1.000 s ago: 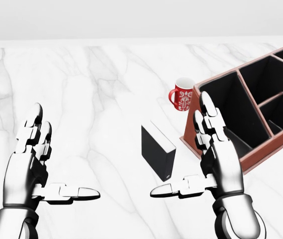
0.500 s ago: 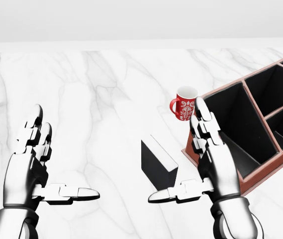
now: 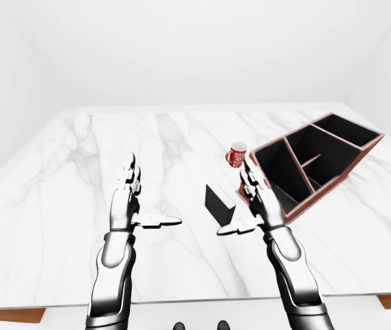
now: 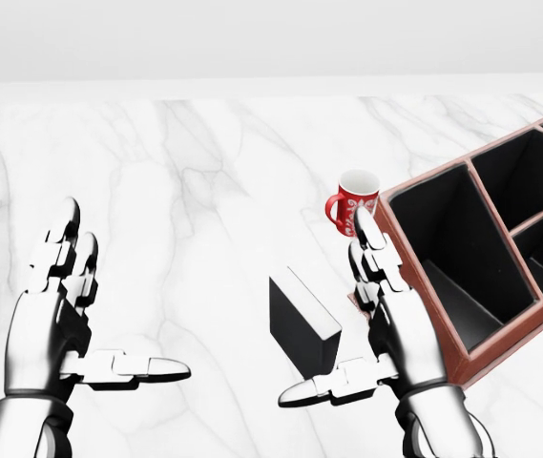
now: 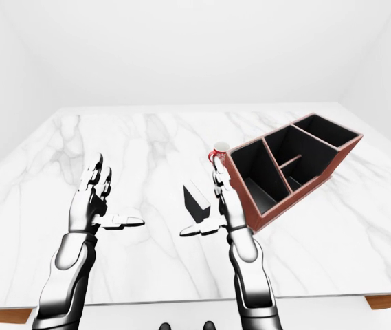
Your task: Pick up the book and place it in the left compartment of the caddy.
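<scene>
Spreading wide under everything, white marble tabletop (image 4: 204,191), grey-veined. Taking the landmark as the caddy (image 4: 462,355): red-brown walls, black inside, set at an angle toward the head view's right edge, split by dividers into several compartments, the left one open and dark.

Rising from the bottom of the head view just left of the caddy, right hand (image 4: 395,329), forearm upright, palm turned inward toward the other hand, fingers (image 4: 371,239) straight and pointing up, thumb stretched sideways to the left — spread open, gripping nothing. Overlapping the caddy's near left corner in the picture; contact not clear. Well left of the caddy, left hand (image 4: 56,324), mirrored pose: palm inward, fingers up, thumb pointing right, likewise open and empty.

Standing on the tabletop just left of the caddy, the book (image 4: 300,324), black, upright on its edge, between the two hands and close beside the right thumb, not touched as far as can be told. Beyond the caddy's left corner, toward the top of the view, red mug (image 4: 352,200) with white pattern, upright, handle to the left.
</scene>
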### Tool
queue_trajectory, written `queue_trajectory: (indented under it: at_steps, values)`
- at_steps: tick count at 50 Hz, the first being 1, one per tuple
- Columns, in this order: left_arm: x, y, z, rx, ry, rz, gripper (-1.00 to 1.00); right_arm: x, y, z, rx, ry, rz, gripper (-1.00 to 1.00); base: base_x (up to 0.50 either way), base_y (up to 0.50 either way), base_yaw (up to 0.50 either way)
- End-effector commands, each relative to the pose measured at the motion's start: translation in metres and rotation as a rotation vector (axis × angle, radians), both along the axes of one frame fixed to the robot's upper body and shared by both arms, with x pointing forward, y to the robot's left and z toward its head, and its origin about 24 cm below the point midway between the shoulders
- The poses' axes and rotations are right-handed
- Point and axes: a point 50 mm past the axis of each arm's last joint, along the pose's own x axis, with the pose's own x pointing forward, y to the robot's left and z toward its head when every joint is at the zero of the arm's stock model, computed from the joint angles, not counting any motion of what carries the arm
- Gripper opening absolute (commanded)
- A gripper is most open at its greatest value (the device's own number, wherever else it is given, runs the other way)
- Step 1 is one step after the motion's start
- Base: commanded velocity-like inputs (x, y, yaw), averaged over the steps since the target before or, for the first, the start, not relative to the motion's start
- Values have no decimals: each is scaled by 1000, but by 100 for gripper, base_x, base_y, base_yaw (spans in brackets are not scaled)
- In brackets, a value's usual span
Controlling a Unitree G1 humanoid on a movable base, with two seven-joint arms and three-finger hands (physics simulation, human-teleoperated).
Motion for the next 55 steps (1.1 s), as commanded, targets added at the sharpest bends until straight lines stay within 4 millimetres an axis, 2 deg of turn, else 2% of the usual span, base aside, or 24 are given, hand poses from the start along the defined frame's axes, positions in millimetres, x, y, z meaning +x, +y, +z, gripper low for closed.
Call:
queue_trajectory:
  at_steps: [1,13,21,42,55]
  values:
    - [2,-2,3,3,-13,-3,100,12,3,-29,-36,127,29,100,0,0,0]
    - [11,1,2,6,-3,-9,100,52,-4,-40,-9,175,1,100,0,0,0]
    - [9,2,-1,3,8,-8,100,64,0,-51,-16,204,12,100,0,0,0]
    - [0,-1,-6,-4,27,-8,100,66,-3,-95,-66,422,-8,100,0,0,0]
    - [1,-1,-8,-5,33,-6,100,64,-5,-103,-78,465,-17,100,0,0,0]
